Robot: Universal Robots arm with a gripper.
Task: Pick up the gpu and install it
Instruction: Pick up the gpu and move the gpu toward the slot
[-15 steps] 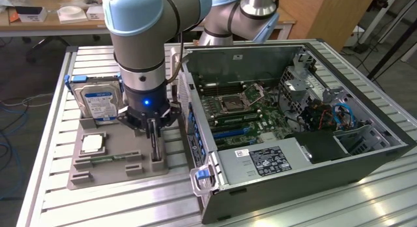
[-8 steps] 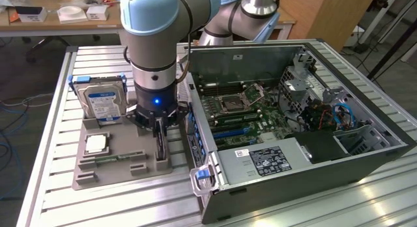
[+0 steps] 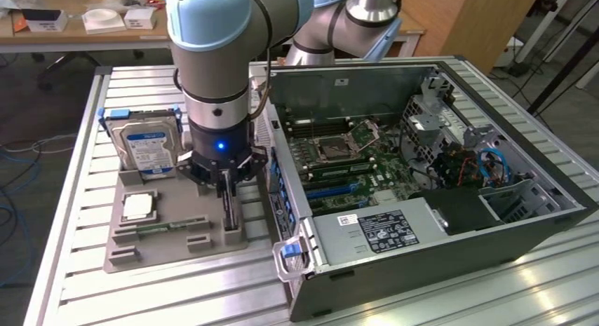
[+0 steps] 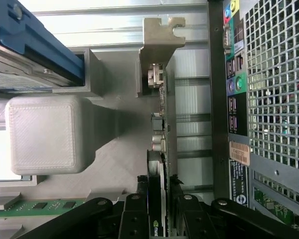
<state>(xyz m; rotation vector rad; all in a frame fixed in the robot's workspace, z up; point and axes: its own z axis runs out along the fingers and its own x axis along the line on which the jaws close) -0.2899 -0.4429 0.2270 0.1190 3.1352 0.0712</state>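
The hand (image 4: 158,211) grips the gpu (image 4: 160,144) standing on edge, a narrow gap beside the computer case (image 4: 269,99).

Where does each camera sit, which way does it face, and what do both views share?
Exterior view: sits off the arm, above the table, facing down at the parts tray and the open computer case; shows the arm and gripper.
Wrist view: sits on the wrist, facing down along the black fingers, which clamp the gpu standing on edge in the tray.
Shared: the gpu, the hard drive, the tray, the case.
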